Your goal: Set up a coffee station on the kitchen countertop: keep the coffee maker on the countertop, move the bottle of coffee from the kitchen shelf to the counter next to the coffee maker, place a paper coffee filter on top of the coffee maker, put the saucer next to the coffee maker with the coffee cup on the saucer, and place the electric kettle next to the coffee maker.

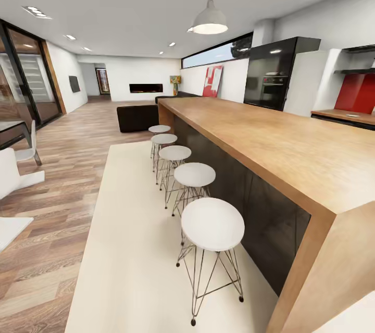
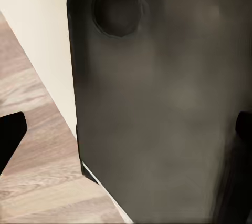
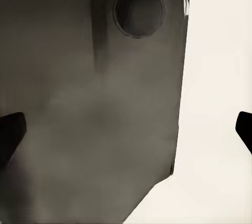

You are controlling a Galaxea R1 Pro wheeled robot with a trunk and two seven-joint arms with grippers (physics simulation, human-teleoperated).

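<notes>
Open-plan home interior, kitchen merging into living area. A long wooden bar point(image 1: 271, 140) with five white stools point(image 1: 212, 224) stood on a cream rug point(image 1: 135, 249); a built-in oven point(image 1: 266, 85), pendant lamps point(image 1: 210, 21), a dark sofa point(image 1: 136, 116), a wall fireplace point(image 1: 146, 88) and wood flooring point(image 1: 67, 166) marked it as domestic.

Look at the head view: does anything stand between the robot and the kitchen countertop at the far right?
Yes. The big wooden bar, with its row of white stools, stretches across the near right. The kitchen countertop lies beyond it, below the red panel. The coffee things cannot be made out from here.
</notes>
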